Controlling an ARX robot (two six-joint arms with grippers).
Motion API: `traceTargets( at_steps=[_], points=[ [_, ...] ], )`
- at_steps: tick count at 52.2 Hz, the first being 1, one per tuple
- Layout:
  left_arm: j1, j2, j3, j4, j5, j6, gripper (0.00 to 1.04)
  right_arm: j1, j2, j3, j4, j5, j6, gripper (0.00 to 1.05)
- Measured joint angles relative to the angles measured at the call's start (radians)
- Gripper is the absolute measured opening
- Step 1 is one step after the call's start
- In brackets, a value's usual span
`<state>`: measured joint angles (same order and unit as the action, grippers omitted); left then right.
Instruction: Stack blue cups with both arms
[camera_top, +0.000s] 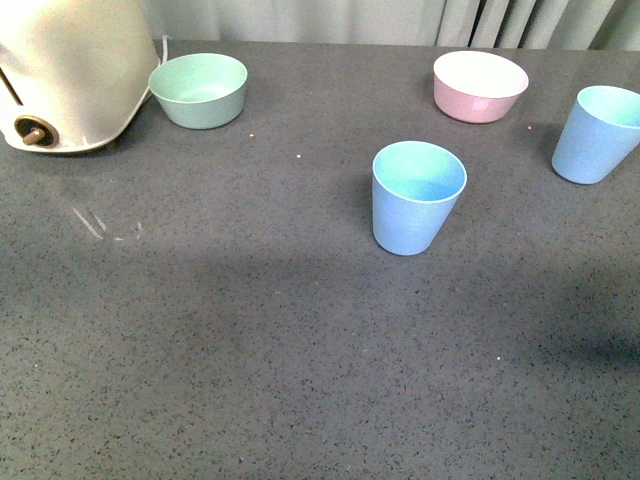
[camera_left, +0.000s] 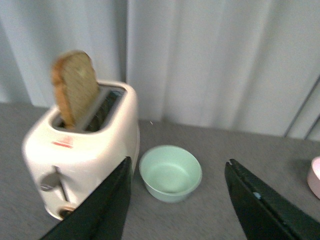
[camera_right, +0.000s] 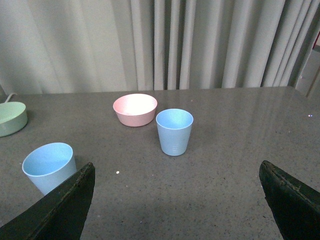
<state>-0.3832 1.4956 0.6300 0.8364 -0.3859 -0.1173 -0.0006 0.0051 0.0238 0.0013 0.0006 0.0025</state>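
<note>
Holding left end effector (camera_left: 179, 162) and right end effector (camera_right: 176, 166) spread empty, with centre blue cup (camera_top: 418, 197) standing upright mid-frame on the worktop (camera_top: 250, 350) and right blue cup (camera_top: 597, 134) upright at right edge, nearer the right end effector.

The desk (camera_top: 250, 350) is a dark grey, finely speckled surface, and five things stand upright on it, none touching another. At its far left sits a cream toaster (camera_top: 70, 70), with a mint-green bowl (camera_top: 199, 90) just beside it on the right. Well apart from these, toward the far right, is a pink bowl (camera_top: 480, 86) with a white inside. The middle cup (camera_top: 415, 200), light blue, stands alone nearer the front, in front of the pink bowl. The right-hand cup (camera_top: 597, 135), the same blue, stands near the pink bowl at the right edge. Faint pale scratches (camera_top: 100, 225) mark the bare left part, and a few white specks (camera_top: 299, 156) dot the surface.
</note>
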Motion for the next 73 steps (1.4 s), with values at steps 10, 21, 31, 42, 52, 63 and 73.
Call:
traceTargets(
  at_steps=[10, 21, 31, 42, 52, 63, 73],
  points=[
    [0.1, -0.178, -0.256, 0.093, 0.109, 0.09, 0.16, 0.0, 0.0, 0.0, 0.0, 0.0, 0.0, 0.96],
    [0.19, -0.356, -0.41, 0.079, 0.198, 0.103, 0.02, 0.0, 0.0, 0.0, 0.0, 0.0, 0.0, 0.96],
    [0.243, -0.489, -0.491, 0.021, 0.25, 0.103, 0.02, 0.0, 0.0, 0.0, 0.0, 0.0, 0.0, 0.96],
    [0.279, -0.603, -0.541, -0.043, 0.285, 0.106, 0.02, 0.0, 0.0, 0.0, 0.0, 0.0, 0.0, 0.96],
    [0.375, -0.704, -0.608, -0.085, 0.377, 0.106, 0.02, 0.0, 0.0, 0.0, 0.0, 0.0, 0.0, 0.96],
    [0.378, -0.848, -0.614, -0.208, 0.386, 0.106, 0.02, 0.0, 0.0, 0.0, 0.0, 0.0, 0.0, 0.96],
    [0.379, -0.961, -0.615, -0.31, 0.386, 0.106, 0.02, 0.0, 0.0, 0.0, 0.0, 0.0, 0.0, 0.96]
  ],
)
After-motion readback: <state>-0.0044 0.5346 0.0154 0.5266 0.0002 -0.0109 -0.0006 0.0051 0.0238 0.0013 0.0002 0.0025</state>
